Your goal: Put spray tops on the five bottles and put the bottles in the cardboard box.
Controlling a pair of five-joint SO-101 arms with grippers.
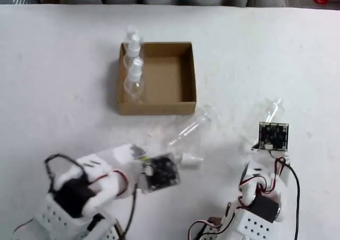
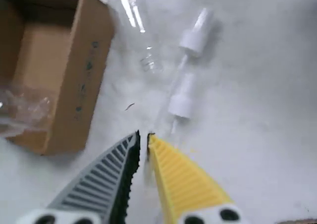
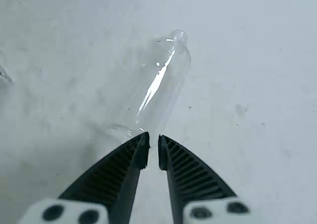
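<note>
Three capped bottles stand against one wall of the cardboard box. A clear bottle lies on the white surface just beyond the right hand, whose fingers are together and empty. The left hand, also closed, points at loose spray tops. The bottle looks light, slick and likely to roll, so grip it mid-body. There is open room around it.

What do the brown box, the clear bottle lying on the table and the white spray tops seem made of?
Brown box: matte cardboard, by its dull folded walls. Clear bottle: glossy see-through plastic or glass; the bright glints fit either. White spray tops: probably smooth opaque plastic.
</note>
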